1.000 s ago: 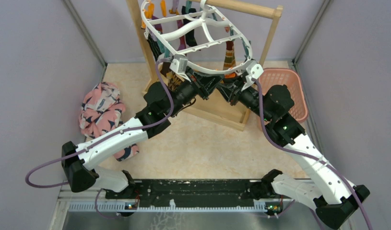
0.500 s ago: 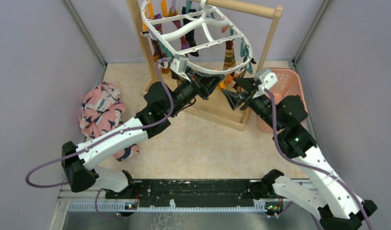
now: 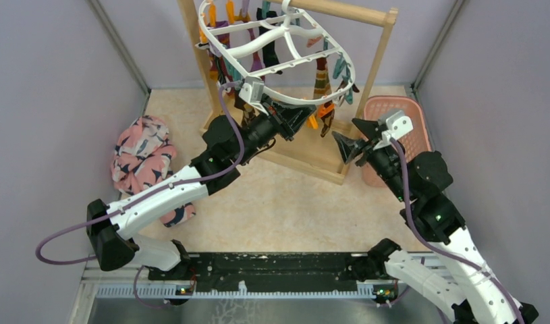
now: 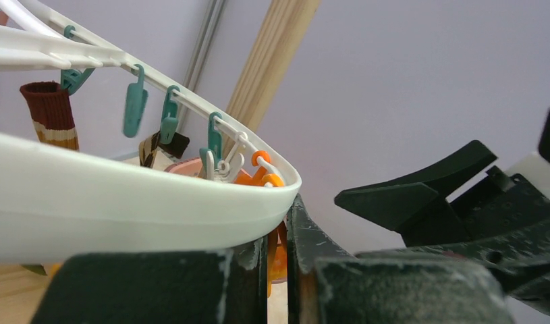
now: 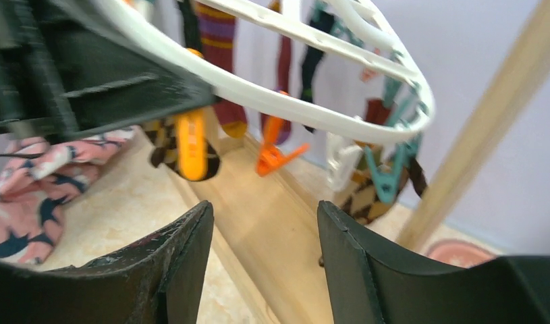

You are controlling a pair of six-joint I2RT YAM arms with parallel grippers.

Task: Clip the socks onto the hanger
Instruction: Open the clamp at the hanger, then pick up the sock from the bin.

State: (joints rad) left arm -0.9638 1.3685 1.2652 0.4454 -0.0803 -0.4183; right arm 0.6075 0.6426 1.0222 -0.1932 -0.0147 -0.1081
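The white oval hanger [image 3: 279, 50] hangs tilted from the wooden rack, with several socks clipped under it, among them an orange-striped sock [image 3: 322, 75] and a black one [image 3: 266, 40]. My left gripper [image 3: 299, 113] is shut on the hanger's near rim [image 4: 123, 202], which lies across its fingertips [image 4: 306, 233]. My right gripper [image 3: 351, 135] stands open to the right of the hanger and apart from it, with nothing between its fingers [image 5: 184, 256]. Ahead of it hang orange clips [image 5: 275, 152], a teal clip [image 5: 387, 175] and an argyle sock [image 5: 363, 202].
The wooden rack [image 3: 339, 10] stands on a wooden base [image 5: 279, 223] below the hanger. A pink lattice basket [image 3: 410, 111] sits just right of the right gripper. A pink bird-print cloth [image 3: 140, 155] lies at the left. Grey walls close in both sides.
The right gripper opened, let go at the hanger's near right rim and drew back to the right, towards the basket. The hanger swung slightly. The left arm kept its hold.
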